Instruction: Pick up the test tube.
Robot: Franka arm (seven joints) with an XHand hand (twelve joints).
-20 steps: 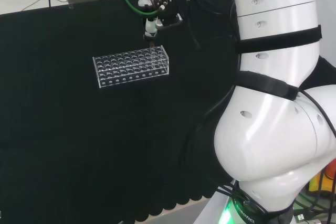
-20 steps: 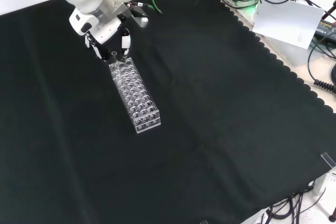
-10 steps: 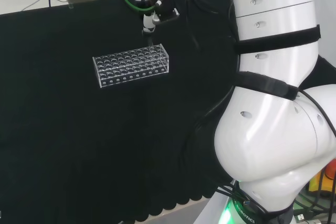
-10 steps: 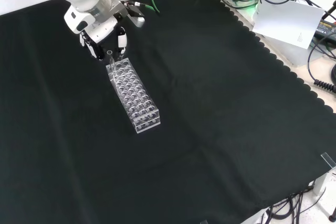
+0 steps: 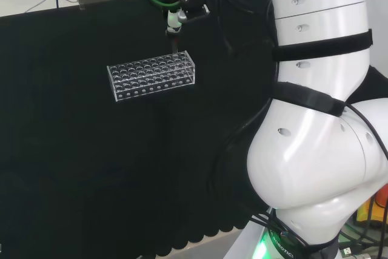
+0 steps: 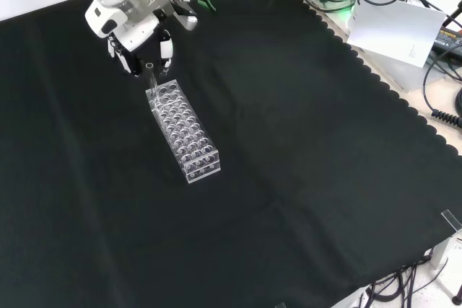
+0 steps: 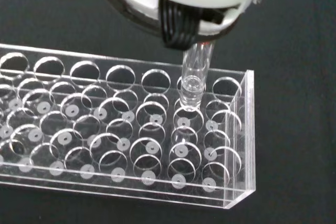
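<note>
Test tube [image 7: 195,73] pinched in robot hand [image 6: 141,42], above rack [image 6: 183,131].

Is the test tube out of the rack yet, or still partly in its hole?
Cannot tell for sure. The hand pinches the test tube upright; in the wrist view its lower end sits at the top plate of the rack, mostly lifted.

The colourless clear plastic test tube rack [image 6: 183,132] shows rows of round holes with small whitish discs beneath them, against the plain black cloth of the table [image 6: 303,178] with its scalloped edge. The clear glass test tube [image 7: 195,75] is colourless too, and the black and white hand [image 6: 137,41] has dark ribbed fingers under a white shell.
</note>
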